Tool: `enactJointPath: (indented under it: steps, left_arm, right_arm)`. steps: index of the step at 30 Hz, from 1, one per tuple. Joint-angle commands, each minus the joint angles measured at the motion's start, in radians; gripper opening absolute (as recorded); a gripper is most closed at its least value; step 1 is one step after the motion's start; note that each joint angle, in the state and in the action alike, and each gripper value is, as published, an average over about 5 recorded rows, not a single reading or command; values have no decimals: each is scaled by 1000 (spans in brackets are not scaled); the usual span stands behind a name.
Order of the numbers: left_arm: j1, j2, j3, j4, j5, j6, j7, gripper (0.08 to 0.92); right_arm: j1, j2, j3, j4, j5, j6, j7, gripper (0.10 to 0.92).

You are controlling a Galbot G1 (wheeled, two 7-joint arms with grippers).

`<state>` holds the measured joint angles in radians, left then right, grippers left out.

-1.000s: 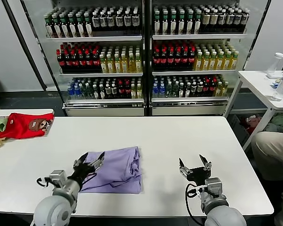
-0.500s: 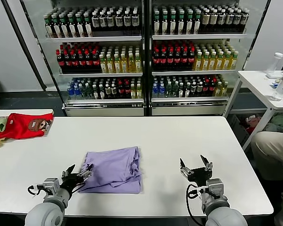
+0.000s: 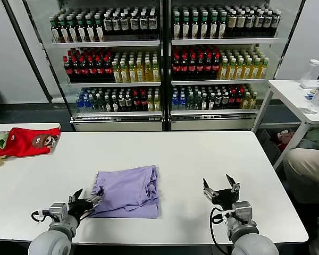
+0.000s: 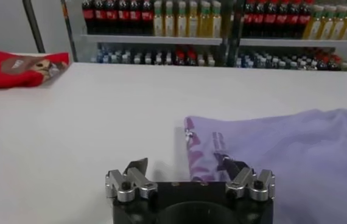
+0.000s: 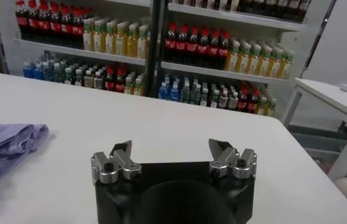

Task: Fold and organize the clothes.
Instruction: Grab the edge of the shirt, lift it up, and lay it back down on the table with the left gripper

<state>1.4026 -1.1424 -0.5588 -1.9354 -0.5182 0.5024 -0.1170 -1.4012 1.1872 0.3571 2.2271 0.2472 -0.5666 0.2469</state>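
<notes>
- The T-shirt [image 3: 128,192] lies folded into a rough rectangle on the white bench [image 3: 202,159], toward the near edge and a little left of the middle; the folded layers bunch up along its right side.
- Our left hand [image 3: 86,202] sits low at the near edge, just at the shirt's near-left corner, fingers spread and holding nothing. In the left wrist view one fingertip is at the shirt's edge, where a bit of dark print shows; we cannot tell whether it touches.
- Our right hand [image 3: 221,192] waits near the near edge, well apart from the shirt on its right, fingers spread and empty.
- We judge the shirt light, thin and limp: it will sag and drag, and the layers may slide apart if lifted by one point.
- We would pinch through all layers at a corner or along the folded edge, ideally with both hands on two corners, keeping it low over the bench.
- A red garment [image 3: 26,141] lies at the far-left corner, well clear.
</notes>
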Motion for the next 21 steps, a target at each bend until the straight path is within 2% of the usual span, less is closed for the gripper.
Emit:
enactJointPath:
  steps: [1, 16, 21]
  left_arm:
    - [4, -13, 25, -2, 4, -5, 8, 783]
    - [-10, -15, 30, 23, -47, 2, 2, 359]
    - [1, 0, 9, -26, -24, -1, 5, 212]
  right_arm:
    - [-13, 0, 5, 14, -1, -1, -1, 823]
    - [-16, -1, 0, 19, -7, -2, 0, 823]
    - [-17, 1, -2, 24, -10, -4, 1, 823]
